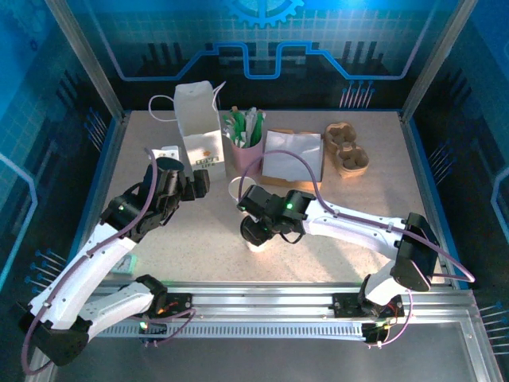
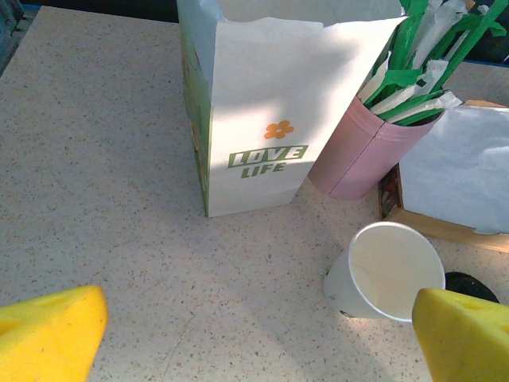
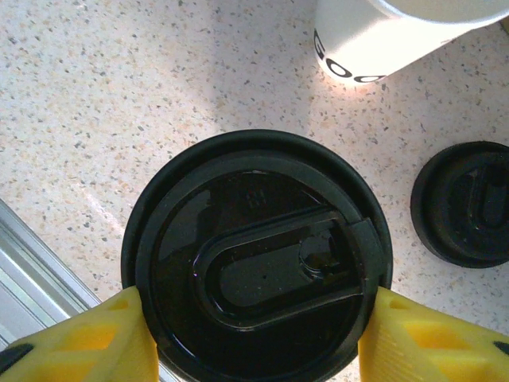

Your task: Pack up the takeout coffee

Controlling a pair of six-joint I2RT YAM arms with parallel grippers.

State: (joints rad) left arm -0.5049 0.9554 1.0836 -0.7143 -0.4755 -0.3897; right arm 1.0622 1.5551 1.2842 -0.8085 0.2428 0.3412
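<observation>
Blue panelled walls with a gear emblem enclose a speckled beige table [image 1: 199, 259]. Near the middle of that table, the right end effector [image 3: 254, 338] is clamped on a round black plastic lid [image 3: 256, 255]. Its yellow pads [image 3: 103, 342] press the rim from opposite sides, and the lid faces up, showing its sip flap. The lid is held well above the table.

Just past the lid, towards the far edge, stands a small tapered white paper cup [image 3: 374, 36] with black printed letters near its base. Its mouth is uncovered, and it sits apart from the held lid. A second black lid [image 3: 463, 203] lies flat on the table just beside the cup.

The left end effector [image 2: 254, 350] is left of the table's centre with its yellow pads [image 2: 48, 330] spread wide apart. It is near the cup but not touching it.

Beyond it stands a tall white paper bag with handles [image 2: 254, 103], printed with an orange flower and the green words LOVE LIFE. A pink cup of green-and-white sticks [image 2: 358, 151] stands beside the bag. Next along the far edge are white paper sheets on a brown cardboard tray [image 1: 293, 155]. A brown pulp cup carrier [image 1: 348, 150] lies towards the far right corner.
</observation>
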